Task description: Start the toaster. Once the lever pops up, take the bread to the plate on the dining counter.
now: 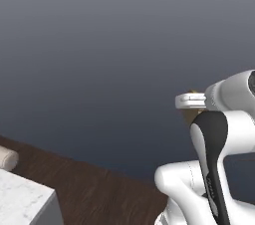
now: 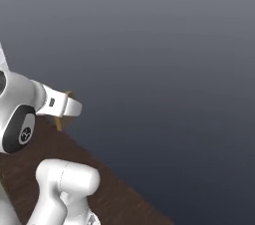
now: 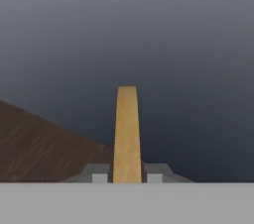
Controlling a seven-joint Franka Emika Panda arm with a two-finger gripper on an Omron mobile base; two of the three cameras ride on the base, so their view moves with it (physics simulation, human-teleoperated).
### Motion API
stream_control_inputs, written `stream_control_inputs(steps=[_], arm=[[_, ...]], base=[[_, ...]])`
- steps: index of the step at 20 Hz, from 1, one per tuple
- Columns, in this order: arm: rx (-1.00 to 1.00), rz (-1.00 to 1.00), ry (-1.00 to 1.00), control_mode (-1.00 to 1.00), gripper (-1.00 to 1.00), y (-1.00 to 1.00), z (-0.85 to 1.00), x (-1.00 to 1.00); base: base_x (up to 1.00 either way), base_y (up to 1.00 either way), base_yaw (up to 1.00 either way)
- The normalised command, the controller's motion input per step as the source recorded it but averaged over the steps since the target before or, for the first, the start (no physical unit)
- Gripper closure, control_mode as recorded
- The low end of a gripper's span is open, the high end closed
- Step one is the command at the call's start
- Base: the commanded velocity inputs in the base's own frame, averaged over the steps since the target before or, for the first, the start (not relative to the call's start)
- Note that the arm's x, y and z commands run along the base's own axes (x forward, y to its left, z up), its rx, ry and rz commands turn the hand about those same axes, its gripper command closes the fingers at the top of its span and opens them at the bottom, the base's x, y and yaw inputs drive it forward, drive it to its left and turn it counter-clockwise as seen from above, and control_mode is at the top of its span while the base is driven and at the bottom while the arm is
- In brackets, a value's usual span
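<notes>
My gripper (image 3: pixel 127 175) is shut on the bread (image 3: pixel 127 129), a thin golden-brown slice seen edge-on that stands straight up between the two dark fingertips. In the left base view a tan bit of the bread (image 1: pixel 189 115) peeks out behind the white hand. From the right base view the slice (image 2: pixel 61 120) shows just below the hand, over the wooden floor. The hand is held up in the air in front of a plain dark grey wall. The toaster and the plate are out of view.
A corner of a white grey-veined marble counter top (image 1: pixel 22 200) with a grey side sits at the lower left. A beige cylinder-like object (image 1: pixel 7 159) lies just beyond it. Dark wooden floor (image 2: pixel 114 196) runs to the grey wall (image 1: pixel 124 45).
</notes>
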Motion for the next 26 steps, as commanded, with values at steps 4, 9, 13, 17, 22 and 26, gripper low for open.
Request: stream_control_inputs(steps=[4,9,13,17,22,26], arm=[[0.0,0.0,0.0,1.0,1.0,0.0,0.0,0.0],[0.0,0.0,0.0,1.0,1.0,0.0,0.0,0.0],[0.0,0.0,0.0,1.0,1.0,0.0,0.0,0.0],[0.0,0.0,0.0,1.0,1.0,0.0,0.0,0.0],[0.0,0.0,0.0,1.0,1.0,0.0,0.0,0.0],[0.0,0.0,0.0,1.0,1.0,0.0,0.0,0.0]], base=[[1.0,-0.07,0.63],[0.51,-0.01,0.29],[1.0,-0.07,0.51],[1.0,-0.14,0.62],[1.0,-0.18,0.61],[1.0,-0.14,0.52]])
